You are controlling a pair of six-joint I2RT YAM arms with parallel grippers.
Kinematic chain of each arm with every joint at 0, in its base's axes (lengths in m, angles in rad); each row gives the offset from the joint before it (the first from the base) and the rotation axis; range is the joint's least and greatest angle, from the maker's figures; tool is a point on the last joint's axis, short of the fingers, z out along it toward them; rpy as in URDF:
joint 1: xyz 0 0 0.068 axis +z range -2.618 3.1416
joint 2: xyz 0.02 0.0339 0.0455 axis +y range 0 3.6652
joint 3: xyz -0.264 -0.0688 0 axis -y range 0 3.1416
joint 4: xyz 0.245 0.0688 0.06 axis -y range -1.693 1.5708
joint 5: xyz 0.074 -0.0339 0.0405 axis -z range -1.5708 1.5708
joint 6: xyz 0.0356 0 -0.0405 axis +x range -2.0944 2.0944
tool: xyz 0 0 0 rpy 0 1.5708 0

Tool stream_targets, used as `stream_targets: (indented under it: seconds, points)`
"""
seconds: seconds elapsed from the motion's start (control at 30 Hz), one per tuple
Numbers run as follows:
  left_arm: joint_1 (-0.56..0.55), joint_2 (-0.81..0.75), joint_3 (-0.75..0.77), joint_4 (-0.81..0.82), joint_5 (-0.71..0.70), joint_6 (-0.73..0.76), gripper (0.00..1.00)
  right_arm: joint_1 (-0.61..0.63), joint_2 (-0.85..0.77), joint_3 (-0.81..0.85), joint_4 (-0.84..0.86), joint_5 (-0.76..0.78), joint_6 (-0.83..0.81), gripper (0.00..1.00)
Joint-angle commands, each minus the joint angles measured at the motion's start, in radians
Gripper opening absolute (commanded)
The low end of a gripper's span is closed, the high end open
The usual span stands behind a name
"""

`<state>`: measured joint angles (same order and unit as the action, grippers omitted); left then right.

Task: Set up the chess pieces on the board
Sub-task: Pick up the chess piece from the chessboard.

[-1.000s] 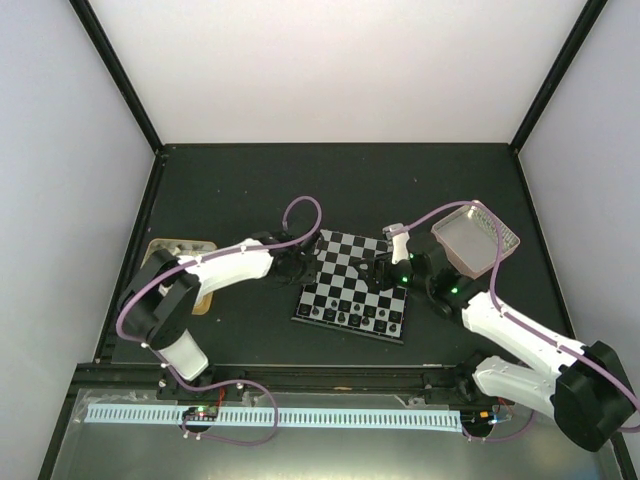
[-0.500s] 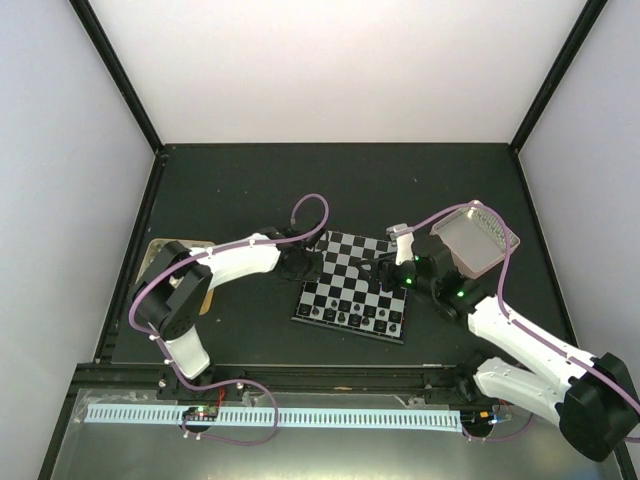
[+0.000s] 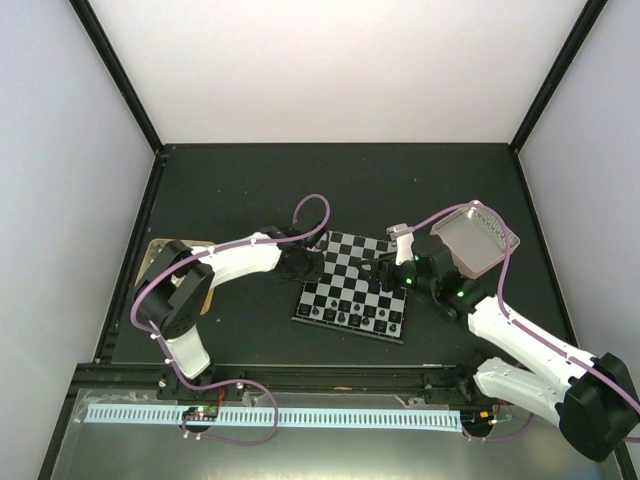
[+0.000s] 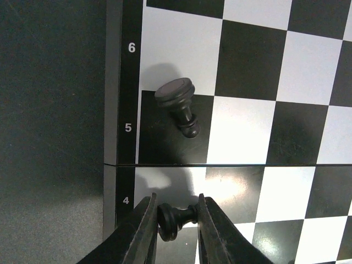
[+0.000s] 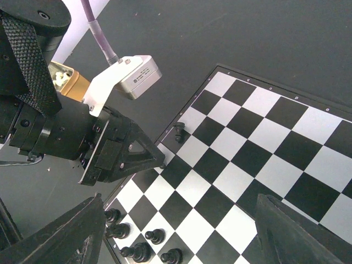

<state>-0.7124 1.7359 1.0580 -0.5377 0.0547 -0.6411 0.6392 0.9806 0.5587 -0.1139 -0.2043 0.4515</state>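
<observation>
**Left claw clamps pawn at board edge**

Left gripper (image 4: 177,218) is clenched on a black pawn (image 4: 167,221) over the board (image 4: 264,82) by rank 4. A second pawn (image 4: 177,105) sits on rank 5. Right gripper (image 5: 176,236) is spread wide above the board. Pink tray (image 3: 478,240) is right of the board, contents unclear.

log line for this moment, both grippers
left gripper: shut on pawn, over board rank 4 edge | right gripper: open, above board | second pawn: rank 5 edge square
</observation>
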Motion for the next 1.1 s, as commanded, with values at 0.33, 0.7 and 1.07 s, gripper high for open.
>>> stream_targets:
  seconds: [0.33,0.7,1.07]
  points:
    - [0.003,0.010,0.015,-0.020,0.029,0.007,0.09,0.002,0.015,-0.001,0.009,-0.002,0.013,0.75]
    - [0.001,-0.031,-0.024,0.043,0.077,-0.019,0.07,0.003,0.180,0.007,0.052,-0.079,0.068,0.73]
    - [0.002,-0.090,-0.063,0.143,0.182,-0.069,0.07,0.003,0.423,-0.032,0.378,-0.305,0.285,0.64]
